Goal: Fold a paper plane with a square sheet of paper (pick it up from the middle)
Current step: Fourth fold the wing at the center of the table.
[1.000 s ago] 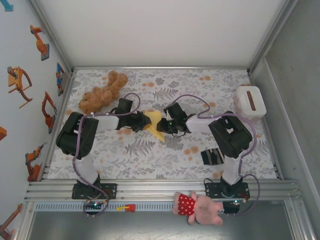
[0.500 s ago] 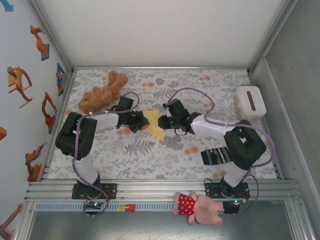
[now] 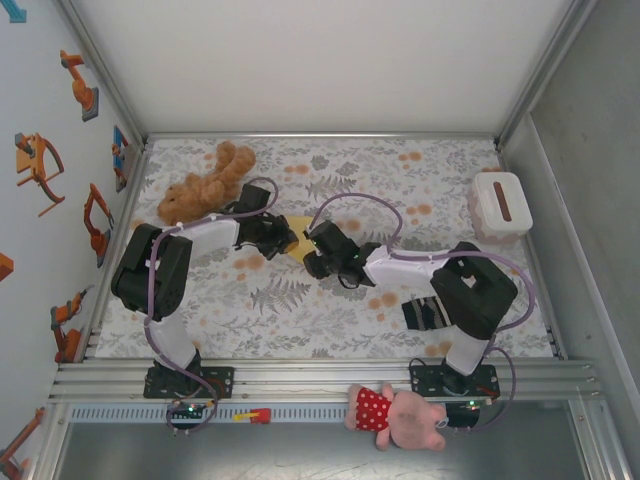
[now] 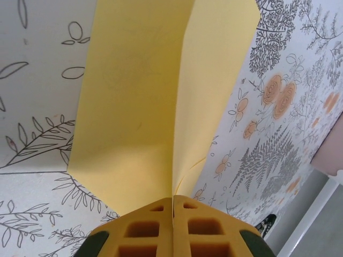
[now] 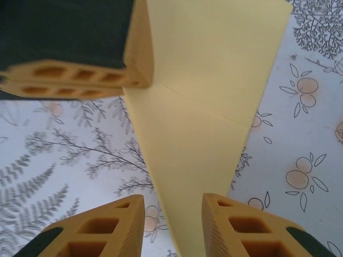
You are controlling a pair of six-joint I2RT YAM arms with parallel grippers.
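Note:
The paper plane is a pale-yellow folded sheet with a centre crease, held above the flowered tabletop between the two arms. My left gripper is shut on its wide end, with the fold rising straight out of the closed pads. In the right wrist view the paper tapers to a narrow end that runs down between the fingers of my right gripper. That gripper is open, with a gap only on the left side of the paper. The left gripper's fingers clamp the paper at the upper left. From above, the left gripper and right gripper nearly meet.
A brown teddy lies at the back left, close to the left arm. A white box with a brown slot stands at the right edge. A striped sock lies under the right arm. A pink plush sits on the front rail.
The right gripper has opened and reached left over the paper's narrow end. The left gripper has closed fully on the paper and drawn it slightly back; less paper now shows from above.

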